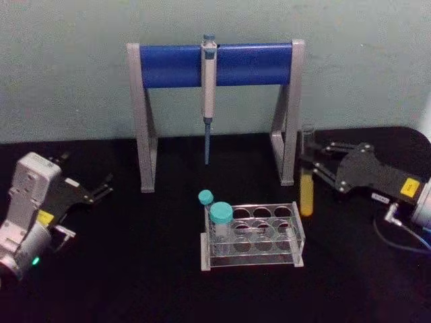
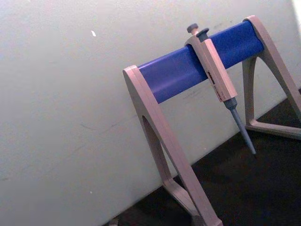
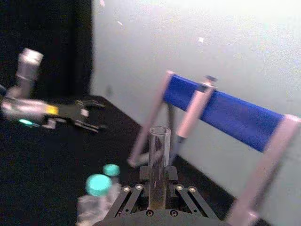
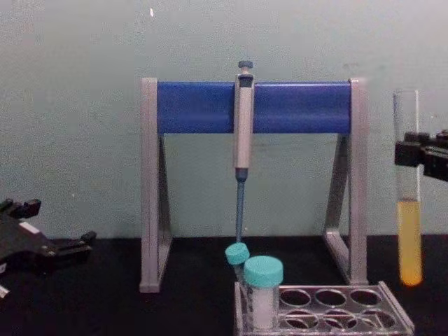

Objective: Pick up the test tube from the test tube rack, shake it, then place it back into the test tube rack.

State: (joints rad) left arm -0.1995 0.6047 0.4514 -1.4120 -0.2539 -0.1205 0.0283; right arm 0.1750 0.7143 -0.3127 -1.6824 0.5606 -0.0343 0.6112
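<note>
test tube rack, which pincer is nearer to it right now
Right. The right pincer holds the test tube just off the test tube rack's right side; the left pincer sits far out to its left.

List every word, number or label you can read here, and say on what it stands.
None is readable.
Yellow label on the right gripper: blurred.
White tag beside it: too small.
Yellow sticker on the left gripper: blurred.
Dark marking on the pipette: blurred.

rack front ctr, pipette stand behind, test tube R of rack
</note>
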